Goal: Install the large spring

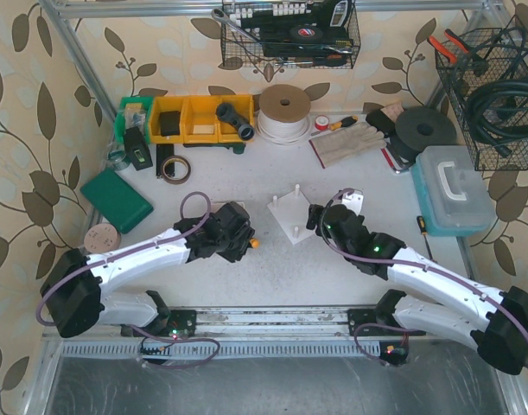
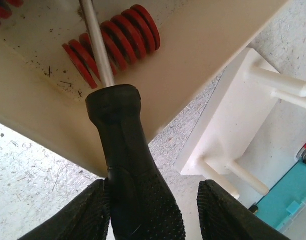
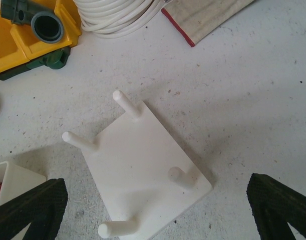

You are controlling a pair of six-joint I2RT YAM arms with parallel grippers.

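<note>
The large spring (image 2: 112, 45), red and thick-coiled, lies in a cream tray (image 2: 37, 125) in the left wrist view. A metal shaft crosses over it, and its black dotted handle (image 2: 127, 165) runs down between my left gripper's (image 2: 153, 210) fingers. The left finger touches the handle and the right finger (image 2: 228, 210) stands apart from it, so the jaws are open around it. From above, the left gripper (image 1: 238, 233) hides the tray. The white peg plate (image 3: 142, 170) lies flat with several pegs. My right gripper (image 3: 155, 210) hangs wide open over it, holding nothing.
Yellow bins (image 1: 190, 117), a white cord coil (image 1: 285, 112), a tape roll (image 1: 174, 169) and a green box (image 1: 117, 199) sit at the back left. A cloth (image 1: 350, 143) and a teal case (image 1: 454, 190) are to the right. Wire baskets (image 1: 289, 35) hang on the wall.
</note>
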